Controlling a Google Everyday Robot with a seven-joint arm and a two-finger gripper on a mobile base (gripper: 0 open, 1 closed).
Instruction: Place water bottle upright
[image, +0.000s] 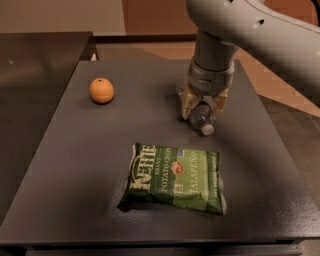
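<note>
The water bottle (200, 118) is a small clear plastic bottle lying on its side on the dark table (75, 165), right of centre, with its white cap (207, 130) pointing toward the front right. My gripper (203, 111) comes straight down from the grey arm onto the bottle. Its tan fingers (186, 104) are closing in on both sides of the bottle body. The far end of the bottle shows behind the gripper's left finger.
An orange (101, 90) sits at the table's back left. A green Kettle jalapeño chip bag (176, 177) lies flat just in front of the bottle. A second dark surface (35, 70) adjoins the table on the left.
</note>
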